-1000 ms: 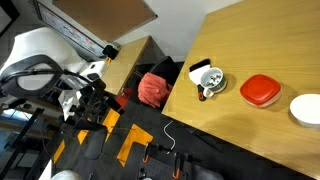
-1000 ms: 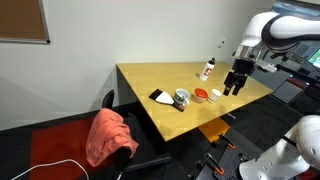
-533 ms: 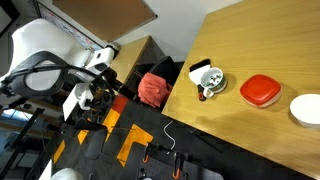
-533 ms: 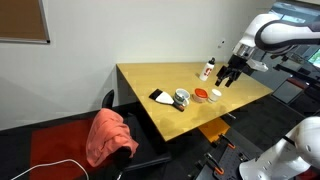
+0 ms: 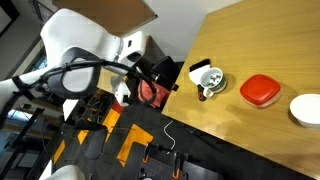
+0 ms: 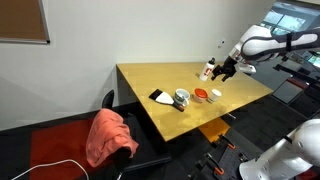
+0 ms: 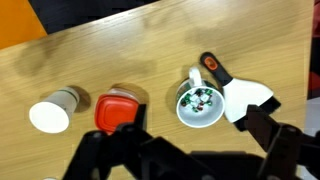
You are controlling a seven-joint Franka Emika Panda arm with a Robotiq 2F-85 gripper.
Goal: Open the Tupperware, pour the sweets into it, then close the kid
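Seen from above a wooden table [image 7: 150, 40], the gripper [image 7: 190, 152] hangs in the air with its jaws spread wide and nothing between them. Just beyond it sits the Tupperware [image 7: 117, 118], its red lid [image 7: 118, 105] on. Beside that, also ahead of the gripper, a white mug [image 7: 200, 108] holds the green and white sweets [image 7: 201, 99].

Office-like lab room: a corkboard [image 6: 20, 20], wooden table [image 6: 150, 76], black chair [image 6: 55, 150].

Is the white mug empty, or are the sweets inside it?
Not empty. The wrist view looks down into the upright white mug, and small green and white sweets lie inside it.
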